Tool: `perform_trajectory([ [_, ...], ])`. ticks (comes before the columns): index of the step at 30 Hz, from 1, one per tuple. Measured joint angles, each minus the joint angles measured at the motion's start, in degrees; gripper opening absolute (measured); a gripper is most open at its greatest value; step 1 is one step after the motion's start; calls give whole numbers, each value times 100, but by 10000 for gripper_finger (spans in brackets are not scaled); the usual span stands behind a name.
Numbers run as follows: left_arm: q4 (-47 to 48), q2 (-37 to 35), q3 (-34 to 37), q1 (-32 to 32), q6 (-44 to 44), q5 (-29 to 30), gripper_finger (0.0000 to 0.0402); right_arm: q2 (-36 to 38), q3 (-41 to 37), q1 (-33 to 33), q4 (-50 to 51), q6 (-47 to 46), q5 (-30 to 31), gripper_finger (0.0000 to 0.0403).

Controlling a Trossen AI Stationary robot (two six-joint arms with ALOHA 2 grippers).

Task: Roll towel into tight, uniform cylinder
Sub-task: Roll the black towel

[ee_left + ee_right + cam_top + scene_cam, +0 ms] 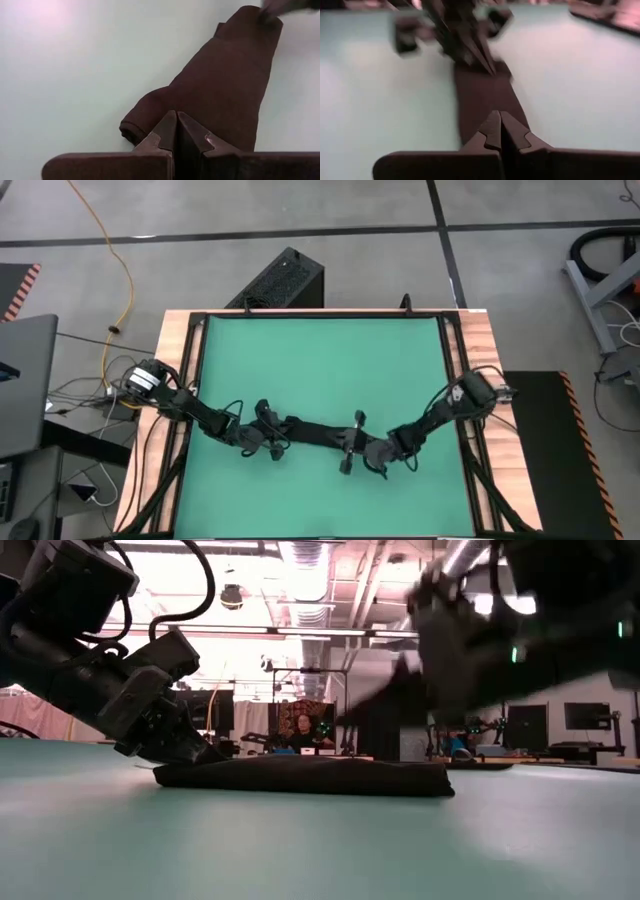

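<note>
I see the plain black soft cloth towel [312, 432] lying as a long, low roll on the green mat [320, 360] near the middle of the counter, between my two arms. My left gripper [268, 432] sits at its left end and my right gripper [354, 444] at its right end, both with jaws pressed together. Beyond the mat, a black ribbed box [280, 280] stands on the floor.
</note>
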State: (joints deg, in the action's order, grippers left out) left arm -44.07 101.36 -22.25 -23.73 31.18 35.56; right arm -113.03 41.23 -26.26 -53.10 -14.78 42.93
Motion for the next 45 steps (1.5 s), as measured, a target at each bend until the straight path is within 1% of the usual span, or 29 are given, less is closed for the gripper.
perform_trajectory([
  [2,-5,-2,-32,-2,0,10,0,-289,76,13,22,-233,115,14],
  [6,-17,-2,-55,-16,25,30,0,-607,124,165,7,-781,41,13],
  [11,-17,-46,-58,-23,13,45,0,-549,72,323,780,-1739,22,13],
  [14,-13,-46,-60,25,-76,74,0,-478,-26,507,847,-1796,60,13],
  [16,-18,-46,-60,133,-116,132,0,-427,-59,679,892,-1680,-7,13],
  [22,-42,-46,-60,607,-171,222,0,-298,-66,1224,959,-933,-328,13],
  [26,-24,-48,-10,930,-583,213,0,-269,-120,1522,951,-477,-701,13],
  [31,-5,-48,152,1358,-914,-154,0,-264,-364,1810,830,-96,-1288,13],
  [35,-98,-48,163,1655,-1121,-598,0,-271,-632,1985,455,176,-1770,13],
  [38,-314,-48,165,1742,-1107,-891,0,-266,-716,2058,377,391,-1964,13],
  [41,-472,-48,165,1743,-1104,-940,0,-273,-761,2100,225,547,-2157,13],
  [43,-566,-48,165,1741,-1104,-949,0,-282,-773,2100,68,599,-2164,14],
  [45,-628,-129,165,1738,-1106,-1076,0,-236,-780,2082,-150,679,-2166,19],
])
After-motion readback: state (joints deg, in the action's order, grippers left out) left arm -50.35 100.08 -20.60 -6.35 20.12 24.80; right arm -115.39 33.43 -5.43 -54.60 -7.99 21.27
